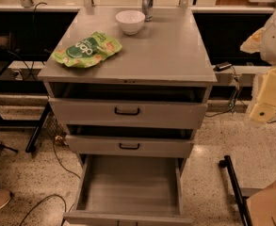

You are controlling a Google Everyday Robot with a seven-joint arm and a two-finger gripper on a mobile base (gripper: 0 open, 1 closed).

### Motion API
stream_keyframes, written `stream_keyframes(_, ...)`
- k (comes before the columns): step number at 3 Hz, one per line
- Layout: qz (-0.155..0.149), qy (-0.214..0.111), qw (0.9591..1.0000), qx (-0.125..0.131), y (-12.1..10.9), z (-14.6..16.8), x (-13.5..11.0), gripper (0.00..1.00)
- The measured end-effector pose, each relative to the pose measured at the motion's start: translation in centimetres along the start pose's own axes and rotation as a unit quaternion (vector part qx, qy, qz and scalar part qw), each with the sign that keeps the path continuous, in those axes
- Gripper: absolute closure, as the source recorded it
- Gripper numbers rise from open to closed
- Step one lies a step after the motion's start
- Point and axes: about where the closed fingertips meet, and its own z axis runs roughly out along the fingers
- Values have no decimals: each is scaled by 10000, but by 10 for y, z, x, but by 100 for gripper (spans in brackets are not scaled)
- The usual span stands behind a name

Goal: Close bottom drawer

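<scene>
The bottom drawer [130, 192] is pulled far out of the grey table [170, 55]. Its plain grey inside is in full view, and its front panel sits at the very lower edge of the view, so the handle shows only in part. The gripper [265, 105] hangs at the right edge, well apart from this drawer and higher than it. It is spread fully open.

Several things could go wrong. The middle drawer [129, 146] and the top drawer [128, 112] also stand partly out, so an arm that comes down toward the low panel may knock their fronts. A push on one corner of the panel, not on its middle, would probably skew the drawer so that it jams. A hard push may shake the table and disturb the white bowl [130, 21] and the metal can [147, 4] on top.

A green snack bag [86, 49] lies on the table. It carries large white letters, but they cannot be read with certainty. No other writing is legible.
</scene>
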Motion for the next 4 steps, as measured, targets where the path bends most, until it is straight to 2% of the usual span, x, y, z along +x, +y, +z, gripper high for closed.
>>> stream_keyframes(1,0,0,10000,0,0,0,0,0)
stream_keyframes(2,256,-39,9994,-229,13,31,8,0)
stream_keyframes(3,950,-297,9926,-696,45,108,17,0)
stream_keyframes(4,997,-179,9910,-875,64,133,26,0)
